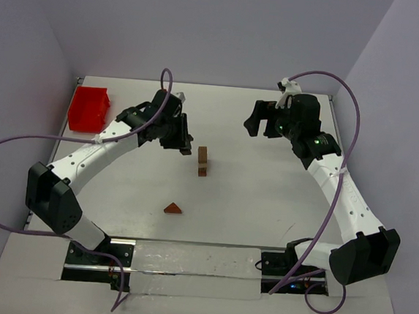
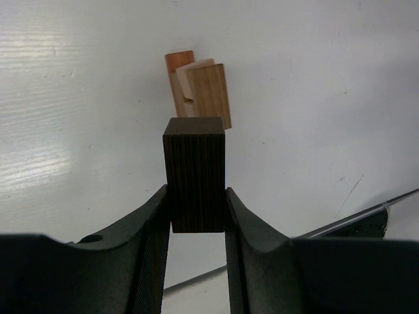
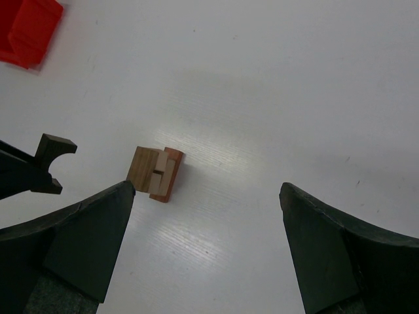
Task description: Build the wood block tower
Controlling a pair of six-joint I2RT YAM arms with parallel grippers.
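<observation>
1. White table [image 1: 264, 206], grey walls on three sides: two arms reach in from the near edge toward a small wood block tower [image 1: 202, 161] standing upright at mid-table.
2. Left gripper [image 2: 196, 216] pinches a dark block [image 2: 194, 173] between its two fingers. The block is tilted and juts out past the fingertips.
3. Seen from the left wrist, the tower lies straight ahead of that gripper, just beyond the held block. The two do not touch.
4. Tan blocks sit beside a reddish-brown one in the tower. The exact number of pieces cannot be told.
5. Right gripper [image 3: 206, 188] has its fingers spread wide, with nothing between them. It hangs well apart from the tower, which shows ahead of it and nearer its left finger.
6. A reddish-brown wedge [image 1: 173, 208] lies alone on the table, well back from the left gripper, toward the arm bases.
7. A red tray [image 1: 89, 108] sits off to the left gripper's left, at the far-left corner of the table.
</observation>
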